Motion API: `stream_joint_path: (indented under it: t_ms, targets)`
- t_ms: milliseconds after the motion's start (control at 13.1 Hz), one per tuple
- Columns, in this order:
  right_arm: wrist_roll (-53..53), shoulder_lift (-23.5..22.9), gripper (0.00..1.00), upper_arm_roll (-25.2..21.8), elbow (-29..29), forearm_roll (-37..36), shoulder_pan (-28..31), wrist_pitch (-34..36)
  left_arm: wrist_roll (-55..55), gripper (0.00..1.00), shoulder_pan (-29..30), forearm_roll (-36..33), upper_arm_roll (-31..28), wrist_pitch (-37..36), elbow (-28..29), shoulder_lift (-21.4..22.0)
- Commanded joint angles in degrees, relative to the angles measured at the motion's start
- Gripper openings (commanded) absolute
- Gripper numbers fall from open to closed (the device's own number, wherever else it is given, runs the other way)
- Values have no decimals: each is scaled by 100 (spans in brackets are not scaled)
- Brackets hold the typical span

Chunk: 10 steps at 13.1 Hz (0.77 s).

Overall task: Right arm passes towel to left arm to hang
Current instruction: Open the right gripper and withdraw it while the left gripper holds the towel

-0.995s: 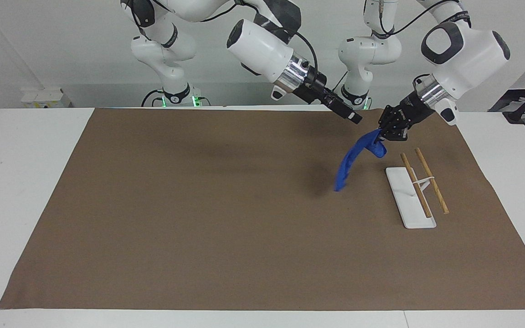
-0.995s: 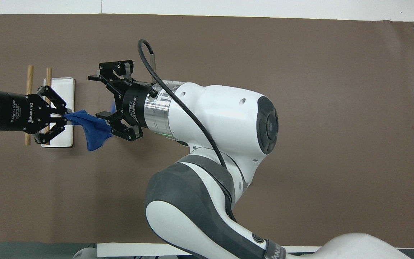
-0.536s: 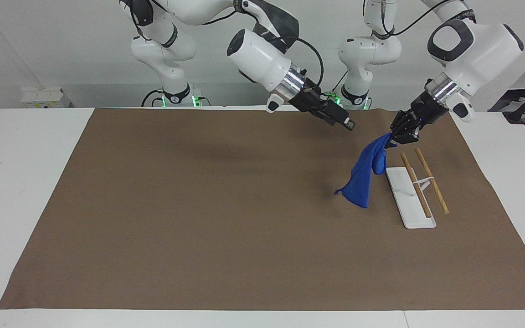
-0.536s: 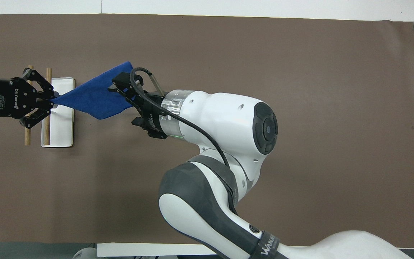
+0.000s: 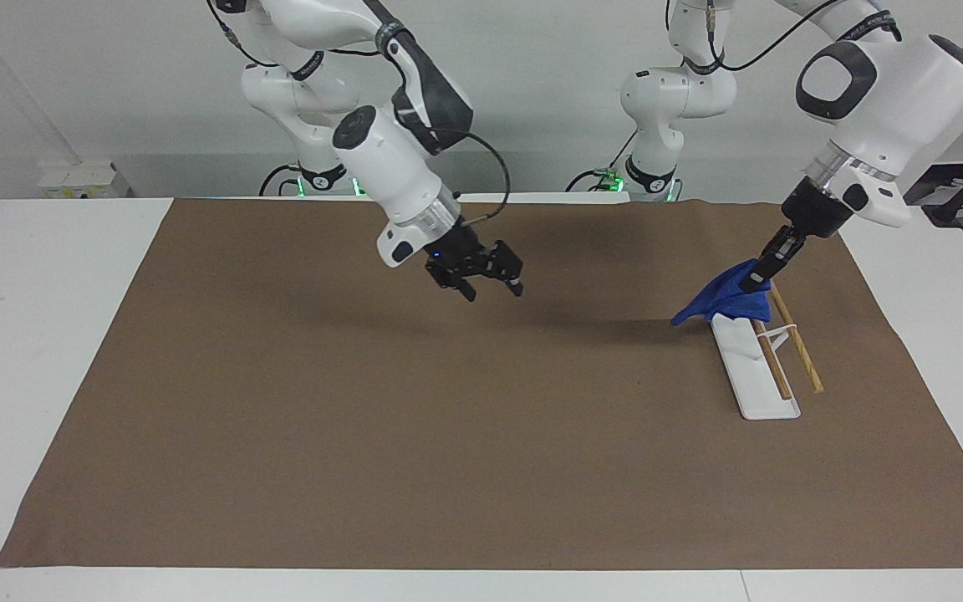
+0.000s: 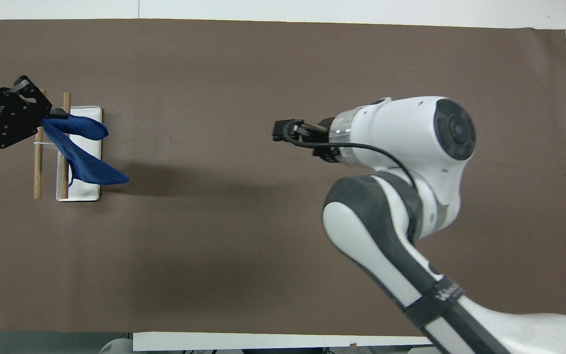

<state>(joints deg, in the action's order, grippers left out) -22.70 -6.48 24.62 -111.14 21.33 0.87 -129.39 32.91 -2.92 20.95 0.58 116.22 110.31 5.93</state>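
The blue towel [image 5: 720,303] hangs from my left gripper [image 5: 756,283], which is shut on its upper corner. The towel droops over the end of the rack that is nearer to the robots, covering the rod tips there; I cannot tell if it rests on them. The rack is a white base [image 5: 756,380] with two wooden rods [image 5: 797,344] held above it. In the overhead view the left gripper [image 6: 52,115] holds the towel [image 6: 84,164] across the white base [image 6: 86,192] and rods [image 6: 37,169]. My right gripper [image 5: 488,284] is open and empty over the middle of the mat, also in the overhead view [image 6: 280,130].
A large brown mat [image 5: 364,435] covers most of the white table [image 5: 38,334]. The rack stands toward the left arm's end of the mat.
The right gripper has let go of the towel and pulled back over the middle of the mat. The left gripper has carried the towel over the rack.
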Motion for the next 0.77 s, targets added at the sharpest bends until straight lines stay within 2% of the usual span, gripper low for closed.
stream_joint_path:
  t_ms: [0,153,306,459,689]
  targets:
    - [730,208,100,-1122,267,-768,-350,1235,-390,0,37,-126,12,-4,-81,-66]
    - [749,261,100,-1730,514,-1330,-386,1888,-731,0,10,-266,21,198,-81,-84]
    - [933,480,100,-2118,532,-1910,-447,2083,-1644,0,37,-381,21,444,16,-75]
    - [1126,638,100,-2521,532,-2071,-456,2198,-2024,0,81,-381,21,506,77,-57]
    - [1645,849,100,-2839,619,-2123,-447,2461,-3698,1,98,-381,12,673,166,-31]
